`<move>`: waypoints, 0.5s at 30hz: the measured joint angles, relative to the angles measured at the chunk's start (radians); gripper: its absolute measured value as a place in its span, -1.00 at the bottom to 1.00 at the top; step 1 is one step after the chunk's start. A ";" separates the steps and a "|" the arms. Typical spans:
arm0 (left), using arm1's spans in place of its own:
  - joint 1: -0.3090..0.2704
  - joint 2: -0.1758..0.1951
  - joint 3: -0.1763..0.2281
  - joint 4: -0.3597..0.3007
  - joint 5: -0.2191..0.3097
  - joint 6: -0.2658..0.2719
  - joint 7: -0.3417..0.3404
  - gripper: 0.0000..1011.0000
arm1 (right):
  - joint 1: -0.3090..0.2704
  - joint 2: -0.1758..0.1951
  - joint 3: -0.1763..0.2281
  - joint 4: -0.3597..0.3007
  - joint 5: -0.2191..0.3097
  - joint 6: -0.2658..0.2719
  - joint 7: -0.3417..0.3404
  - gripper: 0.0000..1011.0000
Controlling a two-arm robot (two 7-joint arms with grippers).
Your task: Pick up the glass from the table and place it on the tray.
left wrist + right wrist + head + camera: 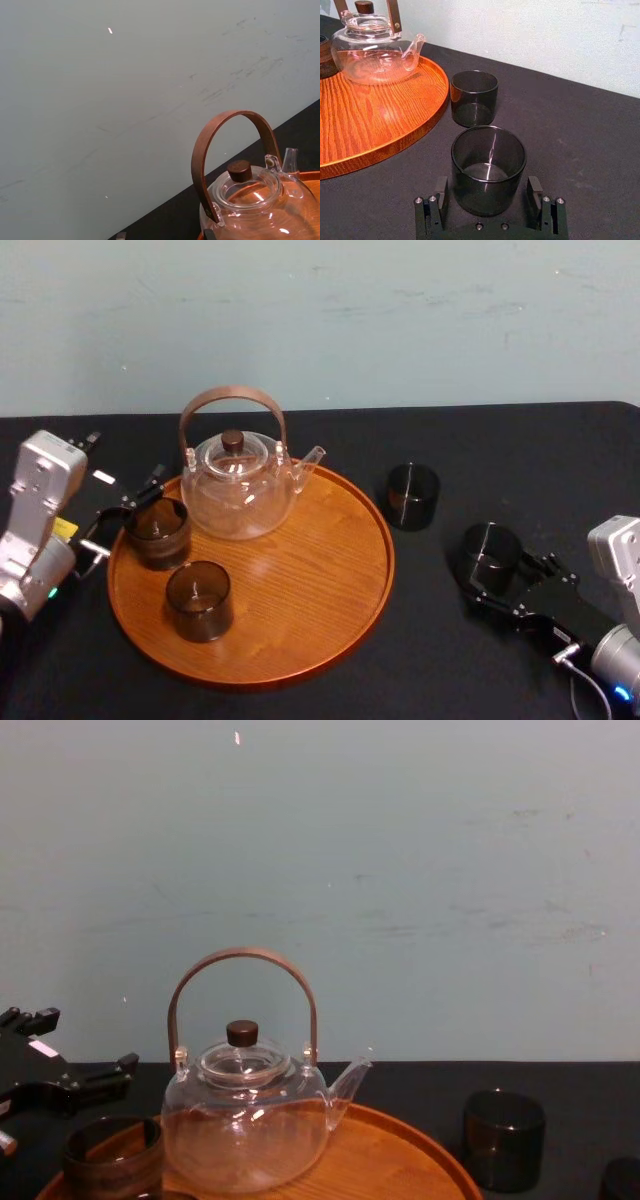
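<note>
A dark smoked glass point(490, 555) stands upright on the black table point(530, 455), right of the round wooden tray point(310, 570). My right gripper point(488, 570) is open, with one finger on each side of this glass. The right wrist view shows the same glass point(488, 170) low between the fingers point(535, 189), with the gripper point(488, 190) at table height. My left gripper point(125, 515) is open at the tray's left rim, beside a glass point(157, 532) that stands on the tray.
A second dark glass point(412, 496) stands on the table between the gripped-around glass and the tray. On the tray are a clear glass teapot point(240, 485) with a brown handle and another glass point(200, 600) near the front. A pale wall rises behind the table.
</note>
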 joint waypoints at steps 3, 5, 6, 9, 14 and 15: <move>0.000 0.000 0.000 0.000 0.000 0.000 0.000 0.98 | 0.012 -0.003 -0.003 0.011 0.002 0.005 0.008 0.99; 0.000 0.000 0.000 0.000 0.000 0.000 0.000 0.98 | 0.023 -0.006 -0.007 0.022 0.005 0.008 0.014 0.99; 0.000 0.000 0.000 0.000 0.000 0.000 0.000 0.98 | 0.027 -0.007 -0.008 0.026 0.005 0.008 0.015 0.99; 0.000 0.000 0.000 0.000 0.000 0.000 0.000 0.98 | 0.044 -0.011 -0.014 0.045 0.008 0.010 0.021 0.99; 0.000 0.000 0.000 0.000 0.000 0.000 0.000 0.98 | 0.069 -0.017 -0.025 0.071 0.008 0.011 0.026 0.99; 0.000 0.000 0.000 0.000 0.000 0.000 0.000 0.98 | 0.078 -0.019 -0.029 0.080 0.007 0.011 0.028 0.99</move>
